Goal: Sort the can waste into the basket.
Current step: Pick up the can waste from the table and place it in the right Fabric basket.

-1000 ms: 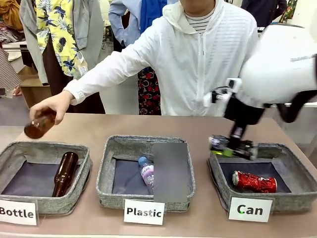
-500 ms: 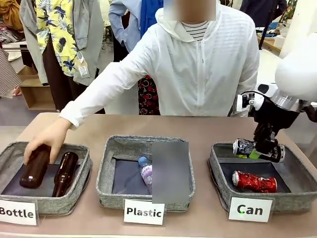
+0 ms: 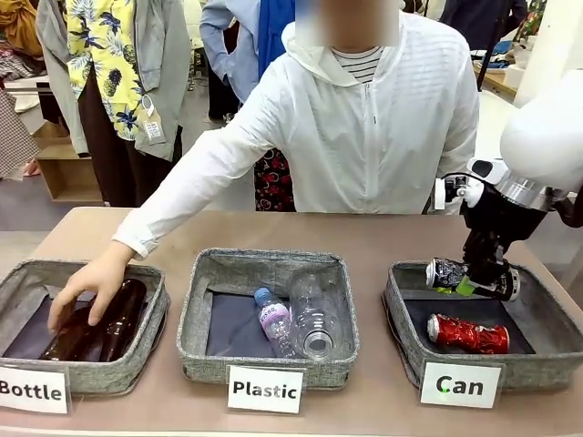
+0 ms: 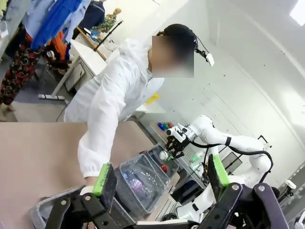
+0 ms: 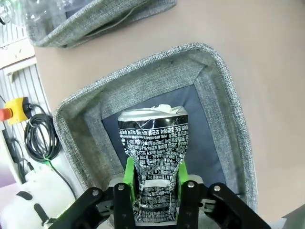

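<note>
The right wrist view shows the black-and-silver crushed can (image 5: 153, 157) squeezed between the right tool's (image 5: 153, 177) green pads, above the grey woven "Can" basket (image 5: 76, 138). The front view shows the shiny red crushed can (image 3: 468, 334) inside it. The left tool (image 4: 159, 177) gapes wide, holding nothing.

The grey woven basket labelled "Plastic" (image 3: 196, 314) holds two clear plastic bottles (image 3: 310, 319). Left of it, two brown glass bottles (image 3: 118, 319) lie in the "Bottle" basket (image 3: 150, 341).
</note>
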`<state>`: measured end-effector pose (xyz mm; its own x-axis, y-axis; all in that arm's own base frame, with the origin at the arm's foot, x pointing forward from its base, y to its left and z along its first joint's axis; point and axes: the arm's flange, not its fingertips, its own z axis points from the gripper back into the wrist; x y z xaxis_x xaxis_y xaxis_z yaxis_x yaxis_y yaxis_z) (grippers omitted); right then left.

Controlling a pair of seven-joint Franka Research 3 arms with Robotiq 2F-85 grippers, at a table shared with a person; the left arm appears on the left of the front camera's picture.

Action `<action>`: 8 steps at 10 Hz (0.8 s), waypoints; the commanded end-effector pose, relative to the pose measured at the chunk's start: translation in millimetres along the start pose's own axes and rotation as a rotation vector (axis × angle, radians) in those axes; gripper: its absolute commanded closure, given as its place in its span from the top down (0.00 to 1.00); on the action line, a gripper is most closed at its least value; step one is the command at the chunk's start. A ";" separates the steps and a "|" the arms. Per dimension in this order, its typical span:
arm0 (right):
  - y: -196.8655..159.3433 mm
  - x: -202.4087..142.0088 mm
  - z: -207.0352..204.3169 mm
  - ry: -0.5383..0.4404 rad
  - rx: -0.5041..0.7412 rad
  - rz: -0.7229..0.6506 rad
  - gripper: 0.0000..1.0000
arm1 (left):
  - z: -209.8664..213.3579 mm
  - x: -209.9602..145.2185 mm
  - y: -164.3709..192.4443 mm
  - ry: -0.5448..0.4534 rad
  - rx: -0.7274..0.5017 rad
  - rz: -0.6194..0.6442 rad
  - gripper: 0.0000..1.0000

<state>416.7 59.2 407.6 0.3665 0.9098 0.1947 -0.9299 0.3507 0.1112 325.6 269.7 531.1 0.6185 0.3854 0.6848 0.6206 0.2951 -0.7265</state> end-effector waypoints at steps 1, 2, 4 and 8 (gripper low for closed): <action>-2.9 -4.3 -0.5 -0.024 -0.008 0.038 0.99 | -6.4 1.1 -0.4 0.010 -0.008 -0.006 1.00; -3.3 -4.1 -1.2 -0.009 -0.004 0.038 0.99 | -7.7 1.0 2.1 0.019 -0.002 -0.004 1.00; -4.0 -2.8 -0.5 -0.004 0.001 0.033 1.00 | -12.0 0.3 4.8 0.040 -0.001 0.001 1.00; -1.7 -6.2 26.1 -0.321 0.296 -0.399 1.00 | -92.1 -18.4 15.1 0.295 -0.058 0.049 1.00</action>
<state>413.5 54.2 414.1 0.5441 0.7878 0.2888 -0.8332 0.4666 0.2969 360.7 211.5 517.1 0.7256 0.2146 0.6538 0.6096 0.2401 -0.7555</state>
